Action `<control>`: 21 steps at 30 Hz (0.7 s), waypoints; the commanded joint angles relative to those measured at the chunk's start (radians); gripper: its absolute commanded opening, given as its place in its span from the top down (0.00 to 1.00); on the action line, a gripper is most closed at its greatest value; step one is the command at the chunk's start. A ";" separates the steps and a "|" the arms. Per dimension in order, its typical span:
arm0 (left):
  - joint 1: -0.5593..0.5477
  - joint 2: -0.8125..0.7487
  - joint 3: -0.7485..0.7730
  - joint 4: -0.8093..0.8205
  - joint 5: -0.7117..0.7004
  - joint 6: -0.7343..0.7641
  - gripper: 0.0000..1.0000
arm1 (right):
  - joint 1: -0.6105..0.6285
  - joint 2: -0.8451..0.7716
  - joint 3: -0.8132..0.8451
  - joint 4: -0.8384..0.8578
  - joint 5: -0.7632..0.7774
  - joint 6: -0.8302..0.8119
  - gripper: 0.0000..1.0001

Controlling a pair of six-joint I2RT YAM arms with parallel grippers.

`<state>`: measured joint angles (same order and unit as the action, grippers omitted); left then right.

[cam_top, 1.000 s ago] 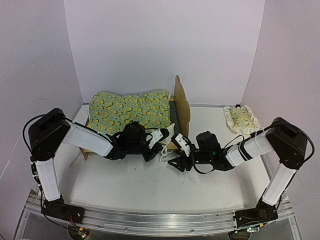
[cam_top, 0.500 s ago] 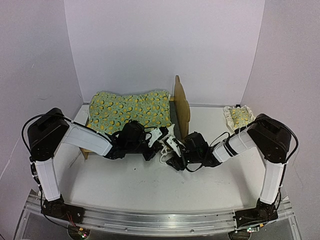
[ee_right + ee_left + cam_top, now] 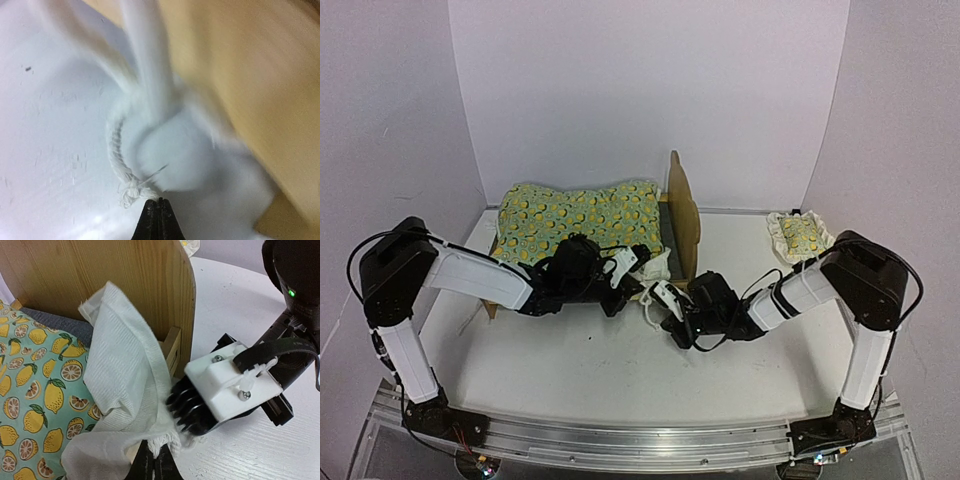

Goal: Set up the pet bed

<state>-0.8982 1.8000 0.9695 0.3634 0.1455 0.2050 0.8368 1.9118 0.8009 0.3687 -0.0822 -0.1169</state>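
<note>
The pet bed is sitting left of centre in the top view, with a lemon-print blanket lying over it. The left end effector is pinching a white fringed cloth by the near rail. The right end effector is holding its fingers pressed together low over the desk, just beside the fringe. I cannot tell whether it is gripping any of it.

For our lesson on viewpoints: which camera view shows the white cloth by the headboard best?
Left wrist: the white cloth is large and sharp, lying over the lemon-print blanket against the pet bed. Top external shows only a small, distant patch; right wrist shows it blurred.
</note>
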 commanded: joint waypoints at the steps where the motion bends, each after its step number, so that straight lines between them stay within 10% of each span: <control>1: 0.000 -0.139 0.002 0.051 0.050 -0.027 1.00 | 0.003 -0.140 -0.112 -0.103 0.060 0.097 1.00; 12: -0.031 -0.150 0.101 0.041 0.242 -0.055 1.00 | 0.003 -0.281 -0.214 -0.137 0.304 0.349 1.00; 21: -0.041 0.005 0.399 0.049 -0.489 -0.029 1.00 | 0.002 -0.165 -0.091 -0.215 0.343 0.415 1.00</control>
<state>-0.9459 1.7660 1.2278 0.3317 0.0238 0.1585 0.8368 1.7039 0.6575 0.2111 0.2211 0.2508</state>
